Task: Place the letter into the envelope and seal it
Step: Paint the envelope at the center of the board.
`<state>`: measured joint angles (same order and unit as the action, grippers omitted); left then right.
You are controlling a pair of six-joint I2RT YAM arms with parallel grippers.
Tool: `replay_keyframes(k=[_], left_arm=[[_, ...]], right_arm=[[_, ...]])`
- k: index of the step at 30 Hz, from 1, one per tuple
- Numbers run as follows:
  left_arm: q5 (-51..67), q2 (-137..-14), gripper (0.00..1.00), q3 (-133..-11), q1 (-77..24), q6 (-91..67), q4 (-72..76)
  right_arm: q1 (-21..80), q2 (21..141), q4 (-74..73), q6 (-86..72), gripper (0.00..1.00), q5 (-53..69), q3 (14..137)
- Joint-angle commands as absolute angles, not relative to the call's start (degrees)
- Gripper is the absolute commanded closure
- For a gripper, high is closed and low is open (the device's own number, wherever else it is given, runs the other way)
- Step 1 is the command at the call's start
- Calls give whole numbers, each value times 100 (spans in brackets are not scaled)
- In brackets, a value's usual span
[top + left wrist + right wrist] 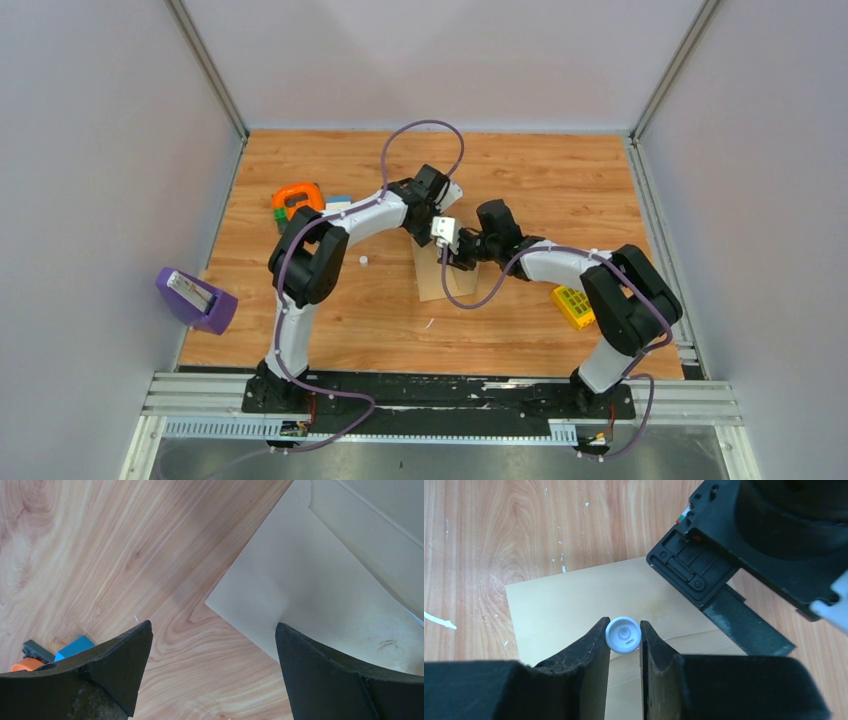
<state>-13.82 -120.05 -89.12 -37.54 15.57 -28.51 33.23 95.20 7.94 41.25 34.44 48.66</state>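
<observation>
We saw the flat tan-brown kraft paper envelope (569,600) lying mid wood-grain bench (484,530), right under both hands. The right hand (624,626) hung straight above it, fingers narrow & pinching a small white round plastic piece (623,636), poss. a glue-stick end, aimed down at the paper near a fold seam. The left hand (214,626) stood wide, holding nothing, one finger over the envelope's corner, the other over bare bench. So the right hand was nearer for the next touch, in our view. Long axis: arms covered too much, approx. near-to-far in the top view. Count: 1 envelope, 1 white piece gripped, several white specks (364,260) loose on the bench. The pale bordered letter: 0 seen apart; inside or not, we couldn't tell
</observation>
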Motion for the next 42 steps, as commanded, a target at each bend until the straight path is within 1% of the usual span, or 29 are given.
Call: replay_keyframes(k=[1, 6, 14, 21, 33, 36, 42], left_arm=[[-1321, -12136, 0, -9141, -3801, 1591, -2977], [-1298, -12191, 0, -9112, -3814, 1607, -2992], [-1238, -12179, 0, -9098, -3844, 1601, -3004], [-1268, -12143, 0, -9026, -3911, 1655, -2976], [-1244, -12145, 0, -9010, -3990, 1707, -2975], [-1258, -12141, 0, -9002, -3994, 1712, -2974], [-1333, -12133, 0, -8971, -3992, 1722, -2946]], right_arm=[[3384, 9623, 980, 4188, 100, 3317, 5014], [3385, 9710, 1092, 4133, 100, 3079, 5037], [3392, 9951, 1077, 3952, 100, 3079, 5156], [3406, 10107, 1357, 3626, 100, 2740, 5246], [3467, 10088, 1692, 3809, 100, 2225, 5150], [3472, 10073, 1435, 3850, 100, 2374, 5236], [3452, 10037, 363, 4015, 100, 2970, 5552]])
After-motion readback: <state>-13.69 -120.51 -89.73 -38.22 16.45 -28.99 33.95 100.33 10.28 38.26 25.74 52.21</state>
